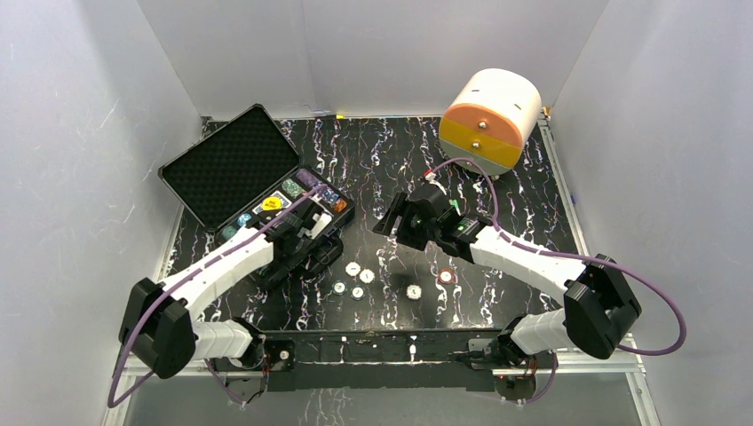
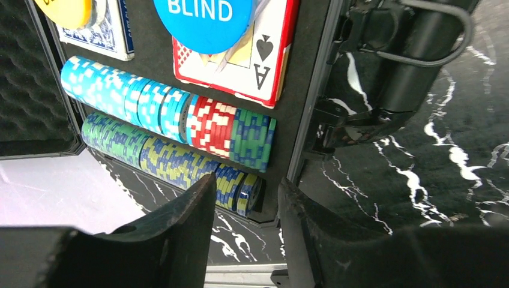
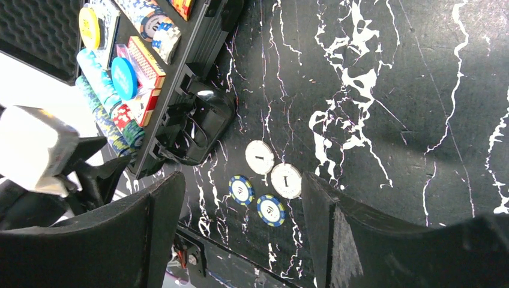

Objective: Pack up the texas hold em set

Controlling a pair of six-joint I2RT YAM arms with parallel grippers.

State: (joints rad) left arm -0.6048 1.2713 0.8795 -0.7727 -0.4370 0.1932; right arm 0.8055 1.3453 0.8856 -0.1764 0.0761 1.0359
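The black case lies open at the back left, its foam lid tipped back. Rows of chips fill the tray, beside a red-backed card deck and a blue "BLIND" button. My left gripper is open at the case's near end, just past the blue-and-yellow chip row, with nothing between its fingers. Several loose chips lie on the table. Two white chips and two blue ones sit below my right gripper, which is wide open and empty above them.
A big orange-and-white cylinder stands at the back right. The case's glossy handle sticks out toward the loose chips. White walls close in the black marbled table on three sides.
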